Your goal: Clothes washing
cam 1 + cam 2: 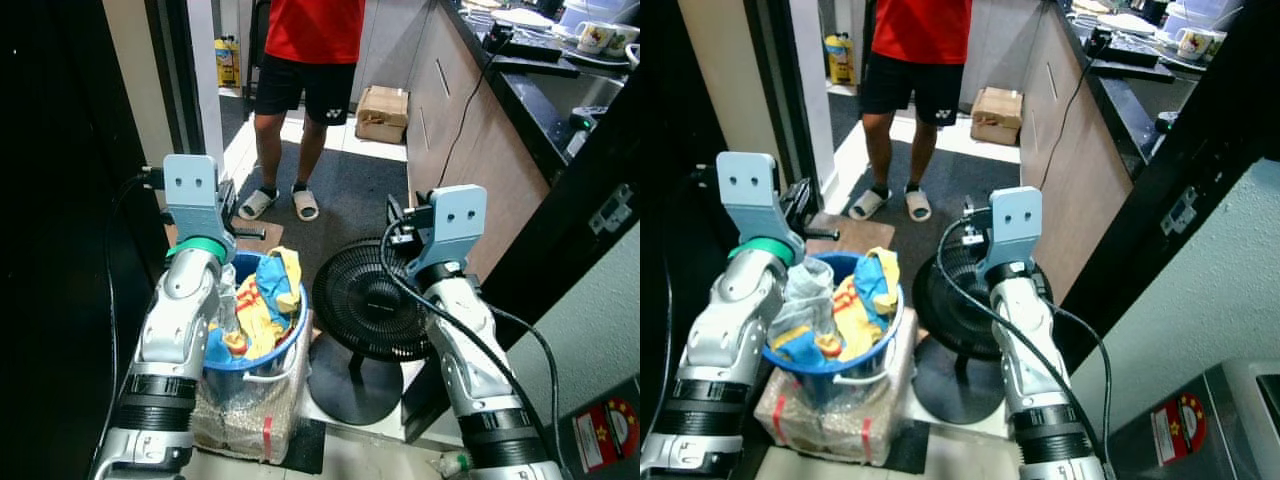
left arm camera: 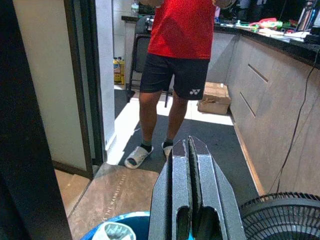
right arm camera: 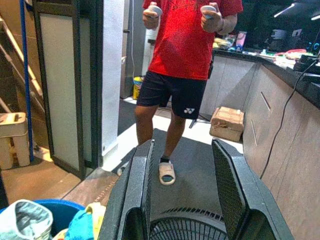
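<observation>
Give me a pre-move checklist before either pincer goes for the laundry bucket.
1. Bucket upright, resting on the wrapped bundle: ok.
2. Clothes inside the bucket, piled above the rim: ok.
3. Left pincer ready to grasp: not ok, fingers shut; it is raised above the bucket.
4. Right pincer ready to grasp: ok, fingers open; it is over the fan, not the bucket.
5. Path ahead free: not ok, a person stands on the mat ahead and the fan sits right beside the bucket.
6. Bucket handle reachable: cannot tell.
</observation>
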`<state>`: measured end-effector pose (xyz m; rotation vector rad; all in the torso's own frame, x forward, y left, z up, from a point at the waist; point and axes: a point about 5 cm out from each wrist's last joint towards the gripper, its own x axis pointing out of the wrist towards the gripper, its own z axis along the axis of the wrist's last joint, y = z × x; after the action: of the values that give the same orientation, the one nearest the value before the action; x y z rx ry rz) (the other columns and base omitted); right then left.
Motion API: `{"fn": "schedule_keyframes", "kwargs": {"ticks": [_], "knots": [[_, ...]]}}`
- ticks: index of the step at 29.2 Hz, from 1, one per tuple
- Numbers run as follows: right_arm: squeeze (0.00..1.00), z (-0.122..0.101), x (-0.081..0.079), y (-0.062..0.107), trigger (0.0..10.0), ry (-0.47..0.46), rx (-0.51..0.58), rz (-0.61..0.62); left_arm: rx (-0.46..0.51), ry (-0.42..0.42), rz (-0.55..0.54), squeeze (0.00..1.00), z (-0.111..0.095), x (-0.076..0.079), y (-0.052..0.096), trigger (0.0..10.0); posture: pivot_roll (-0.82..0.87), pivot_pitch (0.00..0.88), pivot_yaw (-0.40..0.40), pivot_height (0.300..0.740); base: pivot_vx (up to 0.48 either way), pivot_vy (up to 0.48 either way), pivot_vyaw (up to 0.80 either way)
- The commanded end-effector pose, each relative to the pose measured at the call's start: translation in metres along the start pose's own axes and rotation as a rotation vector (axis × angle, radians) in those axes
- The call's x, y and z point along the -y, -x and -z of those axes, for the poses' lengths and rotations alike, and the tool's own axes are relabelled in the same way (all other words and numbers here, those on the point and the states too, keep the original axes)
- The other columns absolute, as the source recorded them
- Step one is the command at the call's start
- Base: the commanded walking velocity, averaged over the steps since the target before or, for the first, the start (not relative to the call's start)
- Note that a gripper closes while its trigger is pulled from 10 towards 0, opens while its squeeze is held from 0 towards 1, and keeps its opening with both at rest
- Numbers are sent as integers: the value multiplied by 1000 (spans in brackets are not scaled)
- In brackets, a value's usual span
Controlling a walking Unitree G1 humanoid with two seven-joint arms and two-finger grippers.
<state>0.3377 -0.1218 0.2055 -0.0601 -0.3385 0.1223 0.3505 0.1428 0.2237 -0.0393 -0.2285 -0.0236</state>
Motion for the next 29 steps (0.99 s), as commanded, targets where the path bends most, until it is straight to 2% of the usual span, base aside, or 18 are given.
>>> {"fn": "schedule_keyframes", "kwargs": {"ticks": [1,7,12,20,29], "knots": [[0,4,1,2,10000,5,-13,-2,-11,3,7,0,4,3,0,10000,83,0,-51,740,-349,0,0],[0,4,1,2,10000,9,-14,-3,-14,2,3,0,4,2,0,10000,83,0,-52,740,-351,0,0],[0,4,2,1,10000,49,-9,-7,-14,0,0,0,4,2,0,10000,84,0,-51,740,-341,0,117],[0,3,2,2,10000,33,-1,-2,-14,-2,-4,0,4,1,0,10000,85,0,-50,740,-307,0,0],[0,3,-1,3,10000,22,-1,-20,-17,9,-8,0,4,1,0,10000,81,0,-48,740,0,0,0]]}}
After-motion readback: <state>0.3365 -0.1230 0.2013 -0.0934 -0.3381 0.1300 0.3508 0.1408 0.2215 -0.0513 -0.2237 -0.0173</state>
